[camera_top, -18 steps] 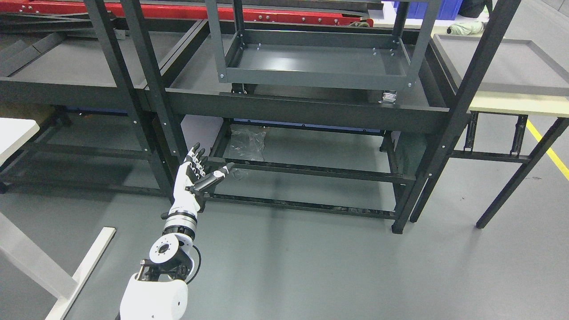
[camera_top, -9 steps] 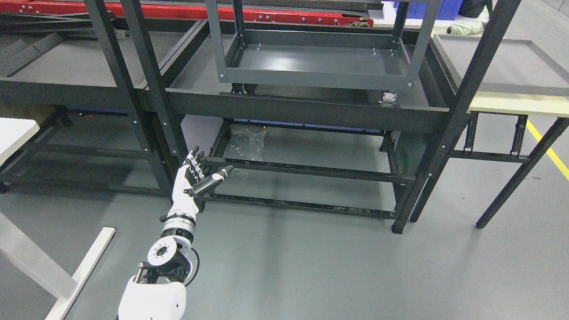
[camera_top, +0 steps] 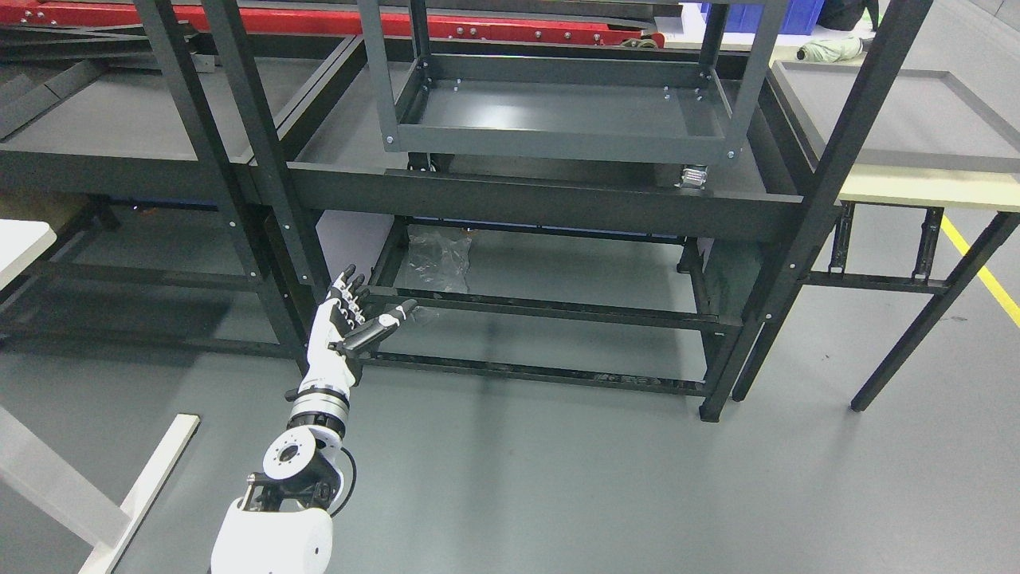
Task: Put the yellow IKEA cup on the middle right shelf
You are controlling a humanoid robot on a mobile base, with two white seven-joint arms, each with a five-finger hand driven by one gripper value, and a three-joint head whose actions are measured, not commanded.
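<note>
Grey workshop floor point(camera_top: 518, 478) is running under a row of dark metal racks; entries below are going outward from the arm.

- Left robot hand point(camera_top: 351, 315): entering from the lower left, reaching forward at low height with fingers spread and thumb standing out to the right, gripping nothing. It is hovering just in front of the near left upright point(camera_top: 275, 183) of the rack, close to the lower rail point(camera_top: 550, 307).
- Right robot hand: not showing in this view.
- Middle shelf point(camera_top: 518, 187): lying above and beyond the hand, its dark deck carrying a small grey wheeled frame point(camera_top: 558, 112) at the far side. No cup is showing on it.
- Clear plastic bag point(camera_top: 434, 259): lying on the floor under the rack, right of the hand.
- Side surface point(camera_top: 916, 187): standing far right, carrying a grey tray point(camera_top: 892, 104).
- Yellow IKEA cup: appearing nowhere in view, neither in the hand nor on any shelf.

Judgement: with the hand holding nothing and the cup out of sight, the step is not settling from this view. Any further move is first calling for the cup to be found.
</note>
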